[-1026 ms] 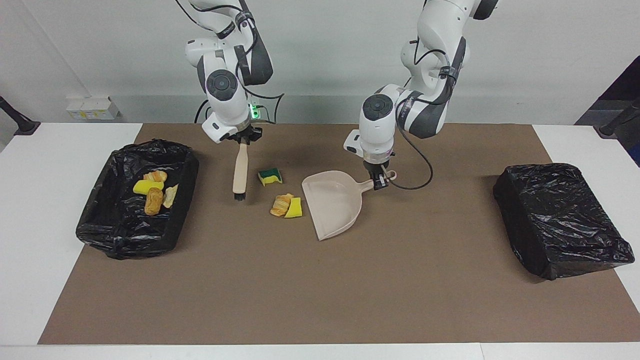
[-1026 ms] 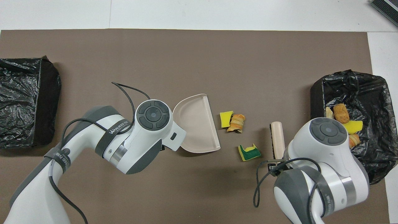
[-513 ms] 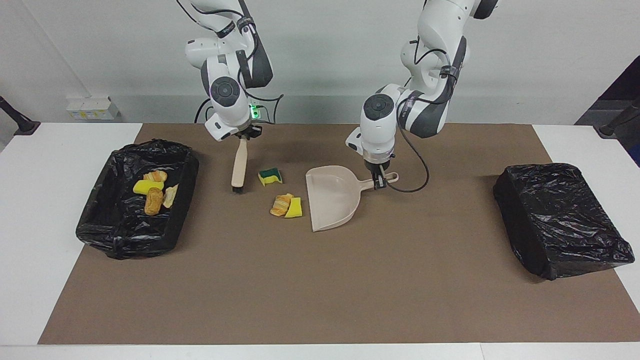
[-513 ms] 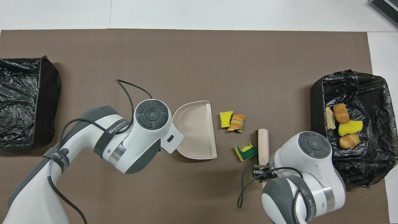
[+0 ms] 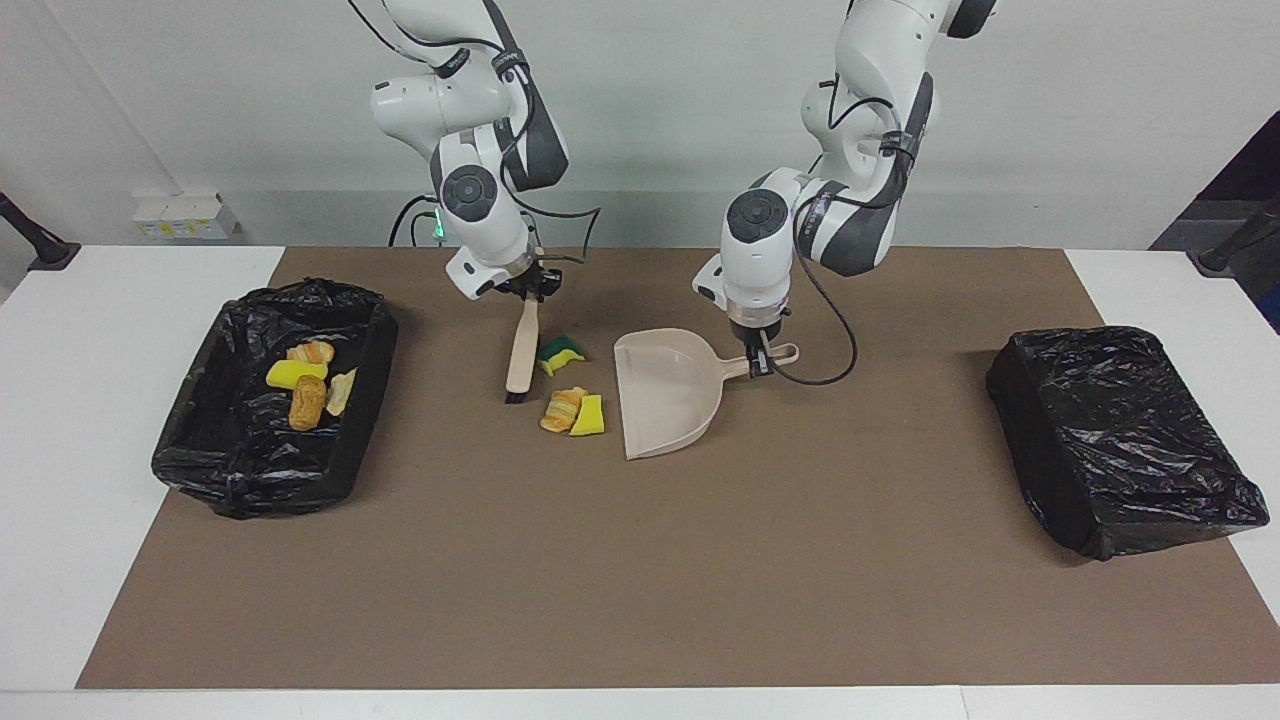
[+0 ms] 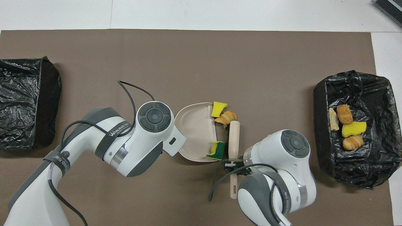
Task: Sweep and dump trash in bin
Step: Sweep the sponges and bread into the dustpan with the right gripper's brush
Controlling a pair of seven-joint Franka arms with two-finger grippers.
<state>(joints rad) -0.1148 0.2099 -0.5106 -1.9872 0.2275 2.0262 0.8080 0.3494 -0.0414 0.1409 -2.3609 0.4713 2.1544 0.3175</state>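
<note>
My right gripper (image 5: 526, 292) is shut on the handle of the beige brush (image 5: 521, 345), whose black bristles rest on the mat. The green-topped sponge (image 5: 560, 352) lies against the brush on the dustpan's side. In the overhead view it (image 6: 216, 150) sits at the dustpan's lip. A croissant piece (image 5: 562, 408) and a yellow sponge chunk (image 5: 589, 416) lie side by side by the dustpan's open edge. My left gripper (image 5: 757, 357) is shut on the handle of the beige dustpan (image 5: 665, 395), which lies flat on the mat.
A black-bagged bin (image 5: 190, 455) at the right arm's end of the table holds several scraps (image 5: 308, 400). A second bin, covered in black bag (image 5: 1120, 440), stands at the left arm's end. A brown mat (image 5: 640, 580) covers the table.
My right gripper has swept the brush toward the dustpan, pushing the green-topped sponge with it. The dustpan turned slightly to face the scraps, then stayed put.
</note>
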